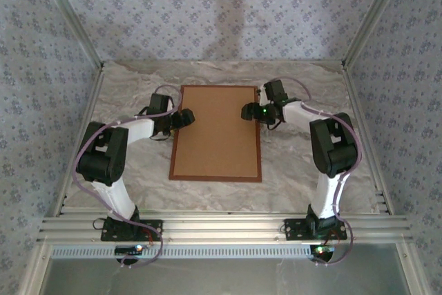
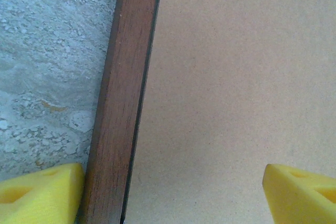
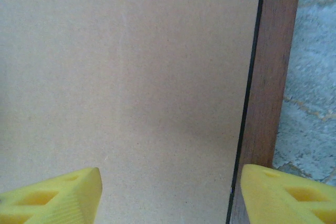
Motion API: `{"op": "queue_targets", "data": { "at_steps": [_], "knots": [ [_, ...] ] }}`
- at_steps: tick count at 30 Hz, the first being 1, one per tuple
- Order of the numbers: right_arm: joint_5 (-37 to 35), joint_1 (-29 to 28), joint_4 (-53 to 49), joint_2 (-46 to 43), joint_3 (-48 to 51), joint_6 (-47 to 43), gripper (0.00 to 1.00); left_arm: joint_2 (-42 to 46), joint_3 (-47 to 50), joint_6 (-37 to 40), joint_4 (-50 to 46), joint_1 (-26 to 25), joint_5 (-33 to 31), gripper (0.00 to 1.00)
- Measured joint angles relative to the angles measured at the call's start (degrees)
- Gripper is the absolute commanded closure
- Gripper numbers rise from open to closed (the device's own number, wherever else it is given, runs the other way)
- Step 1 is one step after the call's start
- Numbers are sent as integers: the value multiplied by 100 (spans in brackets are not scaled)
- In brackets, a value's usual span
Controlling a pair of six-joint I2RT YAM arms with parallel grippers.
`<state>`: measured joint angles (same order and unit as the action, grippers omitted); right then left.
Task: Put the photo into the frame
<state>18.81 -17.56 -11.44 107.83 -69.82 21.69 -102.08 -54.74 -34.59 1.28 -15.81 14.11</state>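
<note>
Frame (image 1: 215, 179) lies flat on table (image 1: 138, 94), board (image 1: 217, 132) seated inside. Left gripper (image 1: 188, 117), jaws apart, straddles frame's left rail; right gripper (image 1: 247, 111), jaws apart, straddles frame's right rail.

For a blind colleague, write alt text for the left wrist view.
A reddish-brown rail of the frame runs top to bottom, brown backing board on its right, marbled table on its left. Yellow fingertips of the open left claw flank it below.
</note>
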Motion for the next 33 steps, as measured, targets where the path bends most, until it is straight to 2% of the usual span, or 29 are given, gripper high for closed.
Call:
{"op": "queue_targets", "data": {
  "at_steps": [7, 14, 24, 33],
  "knots": [
    [-173, 85, 50, 72, -516, -184, 23, 94, -83, 164, -365, 85, -109, 9],
    [-210, 210, 181, 841, -1488, -186, 25, -15, -894, 400, -614, 223, -284, 9],
    [-133, 315, 26, 1613, -2138, -186, 28, -1132, -2251, 691, -1064, 310, -341, 10],
    [136, 334, -39, 1722, -2157, -170, 31, -2083, -3287, 817, -1587, 299, -168, 12]
  ]
}}
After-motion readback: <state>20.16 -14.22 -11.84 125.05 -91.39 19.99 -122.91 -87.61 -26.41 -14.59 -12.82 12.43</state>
